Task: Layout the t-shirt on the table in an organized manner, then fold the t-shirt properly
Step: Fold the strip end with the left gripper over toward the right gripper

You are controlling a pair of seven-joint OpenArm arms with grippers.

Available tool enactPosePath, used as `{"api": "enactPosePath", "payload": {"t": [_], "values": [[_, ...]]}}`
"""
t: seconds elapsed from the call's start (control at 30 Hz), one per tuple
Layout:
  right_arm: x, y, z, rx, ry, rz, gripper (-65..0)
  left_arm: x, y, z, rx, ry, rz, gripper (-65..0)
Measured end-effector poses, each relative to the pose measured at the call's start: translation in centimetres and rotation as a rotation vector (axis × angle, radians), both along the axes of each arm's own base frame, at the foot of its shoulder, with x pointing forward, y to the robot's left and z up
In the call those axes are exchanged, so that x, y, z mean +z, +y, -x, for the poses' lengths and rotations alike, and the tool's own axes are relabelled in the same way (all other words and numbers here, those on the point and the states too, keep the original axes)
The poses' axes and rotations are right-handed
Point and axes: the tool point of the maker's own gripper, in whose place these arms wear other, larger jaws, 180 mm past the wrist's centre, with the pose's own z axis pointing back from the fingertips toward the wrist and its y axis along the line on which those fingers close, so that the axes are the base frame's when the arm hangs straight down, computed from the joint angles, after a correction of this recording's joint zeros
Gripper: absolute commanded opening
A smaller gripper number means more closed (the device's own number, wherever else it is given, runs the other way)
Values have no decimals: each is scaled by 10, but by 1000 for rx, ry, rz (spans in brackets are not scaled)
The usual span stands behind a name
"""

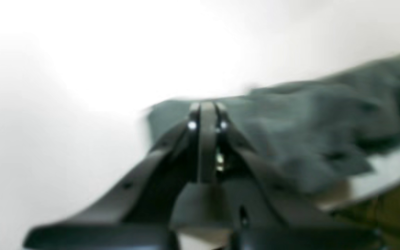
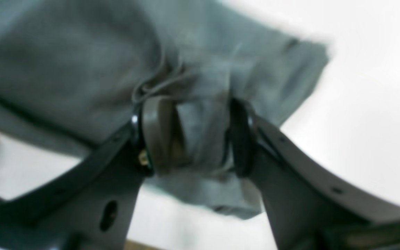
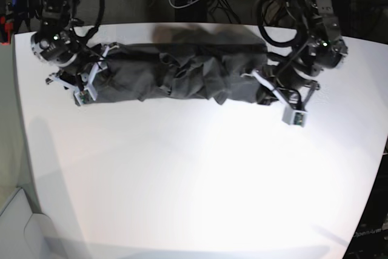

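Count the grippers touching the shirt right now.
0 or 1. The right gripper hovers part open above one end of the shirt; the left gripper, shut, sits at the shirt's other end. Whether it pinches cloth is unclear.

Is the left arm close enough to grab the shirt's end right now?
That's unclear: the left gripper is shut over the t-shirt edge, and whether it pinches cloth there can't be told.

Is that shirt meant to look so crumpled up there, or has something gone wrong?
The t-shirt looks odd: instead of lying flat, it is bunched into a long wrinkled band near the table's far edge, stretched between the two arms. The right gripper is above it with nothing between its fingers.
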Motion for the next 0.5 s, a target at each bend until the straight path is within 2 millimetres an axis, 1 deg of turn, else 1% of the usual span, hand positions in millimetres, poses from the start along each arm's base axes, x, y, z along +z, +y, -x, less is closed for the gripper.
{"api": "enactPosePath", "payload": {"t": [0.03,0.07,0.1,0.17,0.27,0.3,0.33,0.4,0.43,0.5], "values": [[5,-1,-3,0,-16,6,-374,-1,13,2,32,-1,-12,-628],[11,-1,-5,2,-33,15,-374,-4,25,5,58,12,-24,-646],[18,-1,-6,5,-50,24,-373,-9,34,9,82,29,-31,-650],[34,0,-8,12,-94,40,-371,-23,51,18,116,81,-42,-648],[54,9,-12,7,-152,36,-371,-44,75,22,156,133,-53,-648],[58,14,-12,9,-161,27,-373,-56,80,25,163,168,-53,-648],[56,18,-10,12,-148,19,-375,-67,82,30,166,205,-48,-648],[52,26,-8,28,-129,21,-380,-80,79,35,161,261,-29,-648],[52,38,-8,55,-130,5,-392,-80,79,33,163,255,-30,-648],[52,73,-9,149,-132,-37,-435,-73,79,23,165,220,-24,-648]]}}
